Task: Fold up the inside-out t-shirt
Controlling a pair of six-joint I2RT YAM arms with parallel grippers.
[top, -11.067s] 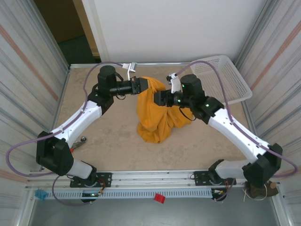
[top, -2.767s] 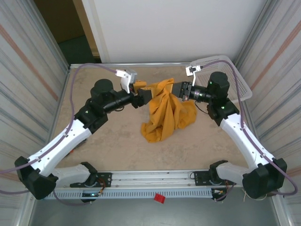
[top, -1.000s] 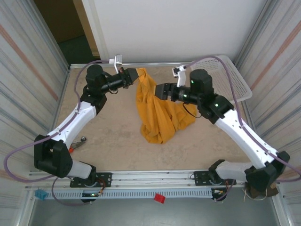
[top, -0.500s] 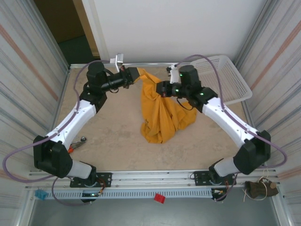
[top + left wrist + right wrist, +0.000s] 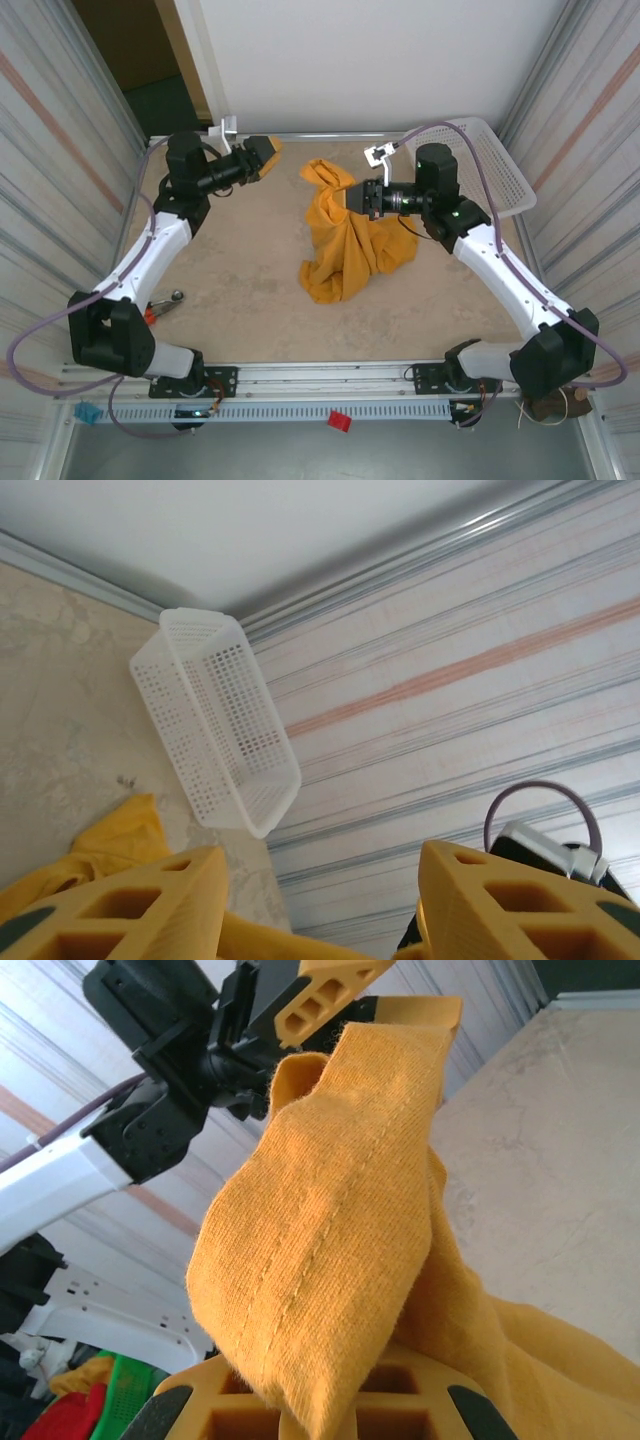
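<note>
Right now your left hand (image 5: 262, 152) sits over the back of the bench, a little left of the middle. Its yellow fingers (image 5: 120, 900) are apart with nothing between them, and it is clear of the cloth.

That leaves the inside-out t-shirt (image 5: 345, 245) carried at a single point. It hangs as a twisted column near the middle of the bench, with its lower part heaped on the surface. Your right hand (image 5: 352, 197) is clamped on a narrow folded ridge of cloth along a stitched seam, up at the garment's top.

The main risk, as I judge it, is that one pinch. If you raise or swing the right arm quickly, the weight of the heap could drag the ridge out of the fingers and the whole shirt would drop in a lump.

A second risk lies in bringing the left hand back in:
- **Wrong grip:** the layers are bunched, so you could catch two thicknesses or the wrong edge. The twist would then be locked in rather than opened out.
- **Collision:** come in too close to the right hand and the two may knock together.

Carrying the cloth rightward could snag it on the white mesh basket (image 5: 480, 160) at the far right. Laying it down as it hangs would probably trap creases.
</note>
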